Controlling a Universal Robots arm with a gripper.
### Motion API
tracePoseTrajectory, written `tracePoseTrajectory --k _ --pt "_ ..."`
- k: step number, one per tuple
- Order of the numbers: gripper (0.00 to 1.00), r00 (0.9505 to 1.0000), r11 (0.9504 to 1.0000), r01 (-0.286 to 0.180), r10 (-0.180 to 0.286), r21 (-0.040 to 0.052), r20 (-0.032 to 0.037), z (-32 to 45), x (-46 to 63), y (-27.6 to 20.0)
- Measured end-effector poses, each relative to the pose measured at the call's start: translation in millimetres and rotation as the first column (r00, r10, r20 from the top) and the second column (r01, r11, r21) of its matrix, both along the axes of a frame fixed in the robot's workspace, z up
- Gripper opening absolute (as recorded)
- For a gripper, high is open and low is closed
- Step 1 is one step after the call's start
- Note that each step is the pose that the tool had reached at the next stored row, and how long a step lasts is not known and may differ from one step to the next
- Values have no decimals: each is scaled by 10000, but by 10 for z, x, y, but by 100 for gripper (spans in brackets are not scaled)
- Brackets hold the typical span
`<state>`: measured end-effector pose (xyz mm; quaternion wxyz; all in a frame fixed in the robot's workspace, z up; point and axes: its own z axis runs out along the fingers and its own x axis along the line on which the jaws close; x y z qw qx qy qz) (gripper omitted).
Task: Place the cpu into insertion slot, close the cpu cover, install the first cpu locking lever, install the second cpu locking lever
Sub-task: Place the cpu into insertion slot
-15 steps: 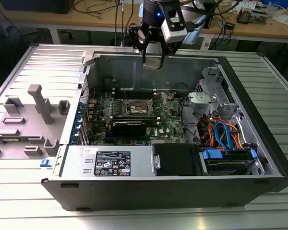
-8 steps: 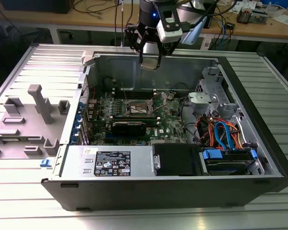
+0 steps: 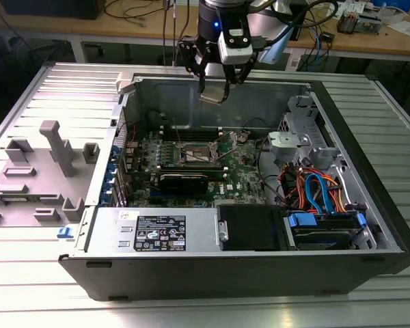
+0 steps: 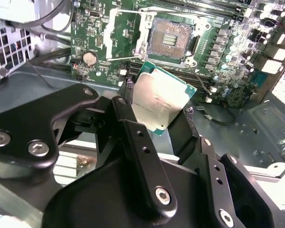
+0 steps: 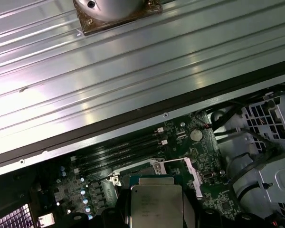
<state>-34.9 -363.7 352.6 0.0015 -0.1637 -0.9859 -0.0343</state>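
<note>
Silver-grey flat square cpu (image 4: 157, 100) pinched edgewise in black two-fingered gripper (image 4: 158, 99), tilted, hovering above bare dark square insertion slot (image 4: 170, 40) (silver-framed) on green circuit board (image 4: 92, 35), well apart.

In the exterior view the arm (image 3: 222, 14), at twelve o'clock from the computer case (image 3: 369, 225), is cut off by the picture's edge. There the insertion slot (image 3: 199, 152) is too small for you to tell any detail. In the second wrist view the black links of the gripper (image 4: 158, 99) hide one corner of the cpu (image 4: 162, 88). In the first wrist view the picture's edge cuts the cpu (image 5: 156, 206) short.
</note>
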Motion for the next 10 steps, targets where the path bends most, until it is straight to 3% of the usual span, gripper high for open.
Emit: tracePoseTrajectory --k 10 --pt "54 10000 10000 92 -92 0 0 0 -1 0"
